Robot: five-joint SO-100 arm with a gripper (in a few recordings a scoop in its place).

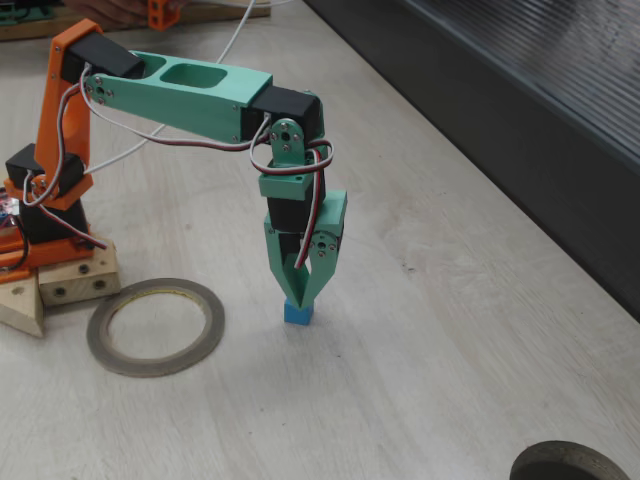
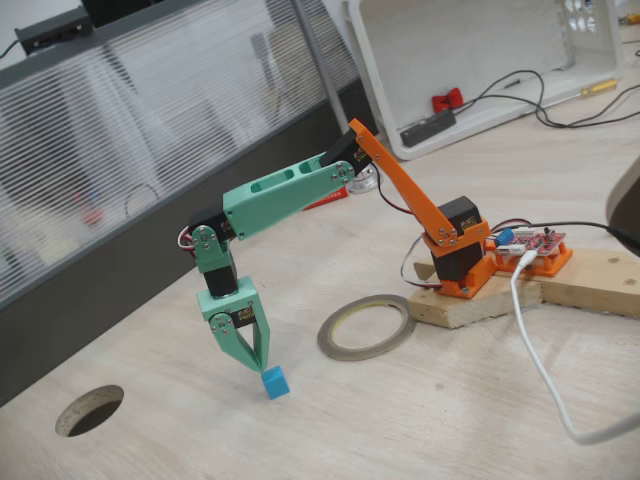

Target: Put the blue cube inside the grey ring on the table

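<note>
The blue cube point(image 1: 298, 314) point(image 2: 275, 383) sits on the pale table point(image 1: 430, 330), a short way right of the grey ring point(image 1: 156, 326) in one fixed view and left of the grey ring point(image 2: 367, 326) in the other. The ring lies flat beside the arm's wooden base, its hole bare. My green gripper point(image 1: 298, 297) point(image 2: 263, 366) points straight down, its fingers narrowed to a V whose tips meet the cube's top. The tips do not pinch the cube.
A wooden base block point(image 1: 70, 280) point(image 2: 480, 300) carries the orange arm mount. A dark hole shows at the bottom right corner. A dark ribbed panel point(image 1: 520, 110) borders the table. A white cable point(image 2: 545, 370) trails over the table, and the round hole point(image 2: 90, 409) is cut in it.
</note>
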